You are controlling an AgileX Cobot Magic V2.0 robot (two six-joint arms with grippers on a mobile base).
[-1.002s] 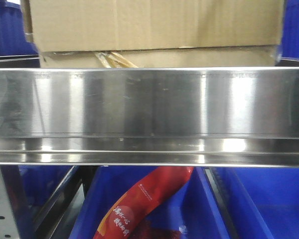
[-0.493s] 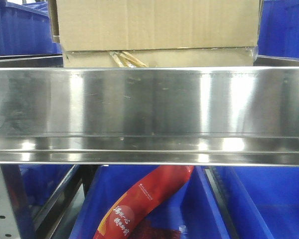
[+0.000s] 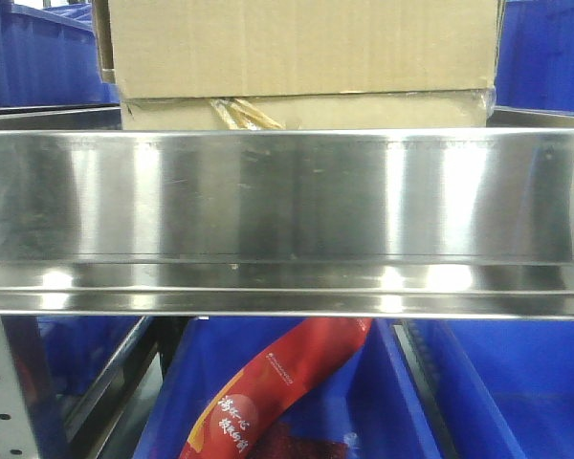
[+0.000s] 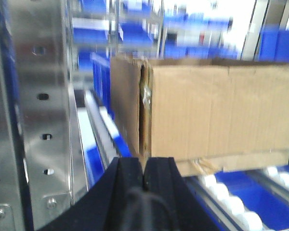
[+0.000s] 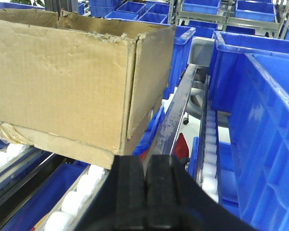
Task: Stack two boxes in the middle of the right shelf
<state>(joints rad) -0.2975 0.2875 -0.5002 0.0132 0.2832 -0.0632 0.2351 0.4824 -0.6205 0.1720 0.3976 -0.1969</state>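
A wide, mirror-bright steel shelf lip [image 3: 287,220] fills the middle of the front view from edge to edge, hiding whatever sits directly behind it. Above it, at top centre, sits the brown cardboard box [image 3: 301,48], its long side running left to right, parallel to the lip. Its lower flap juts out as a paler band, with torn yellowish tape [image 3: 241,115] showing at lower left. Blue plastic bins [image 3: 545,53] flank the box in both upper corners, and more fill the bottom of the frame, where a red packet [image 3: 277,382] lies slanted in one. A perforated grey upright [image 3: 5,392] stands at lower left.

In the wrist views, white rollers [image 5: 79,197] run beneath the box. The left gripper [image 4: 144,175] and the right gripper [image 5: 145,185] each have their black fingers pressed together, holding nothing, just in front of the box's near corners.
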